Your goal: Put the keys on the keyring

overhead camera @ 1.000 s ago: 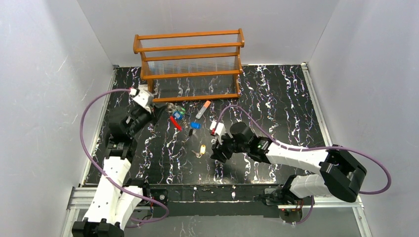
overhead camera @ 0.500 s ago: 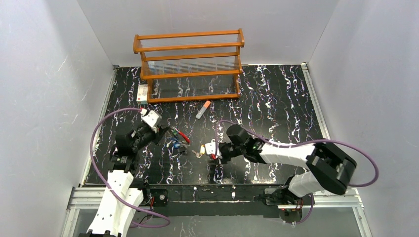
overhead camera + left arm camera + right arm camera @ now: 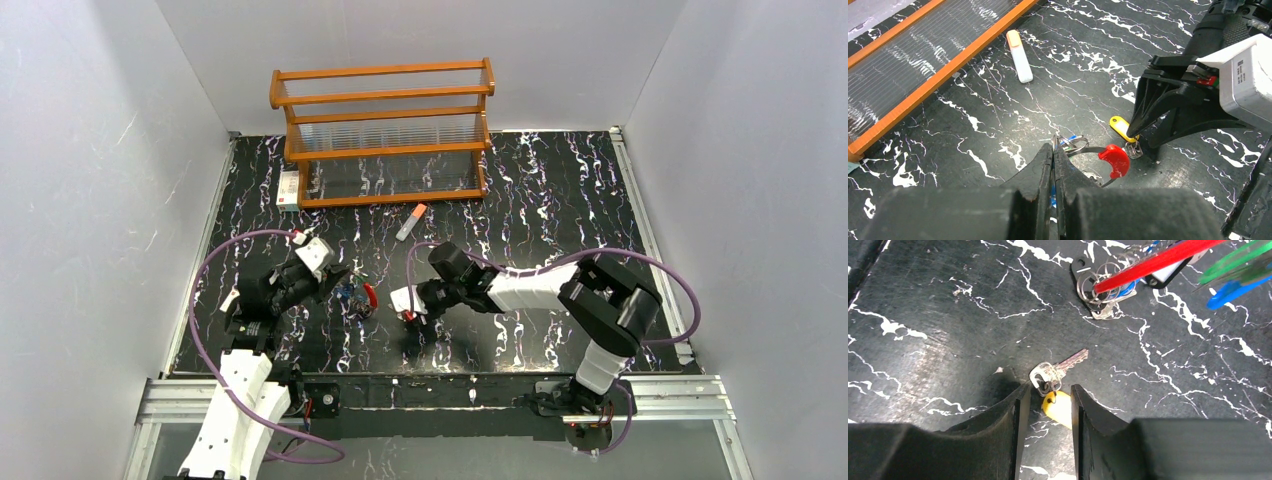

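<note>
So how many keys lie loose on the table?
1: the yellow key, inside the open right gripper. The rest bunch at the keyring in the left gripper; some may be hidden.

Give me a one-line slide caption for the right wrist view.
Right pincer open, straddling the yellow-headed key on the marbled table, red-sectioned keyring beyond.

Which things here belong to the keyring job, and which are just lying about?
Job: keyring with red section, held in the shut left tool; green key; blue key; yellow-headed key between the fingers of the right tool.
Lying about: wooden rack; grey orange-capped stick; white box beside the rack.
</note>
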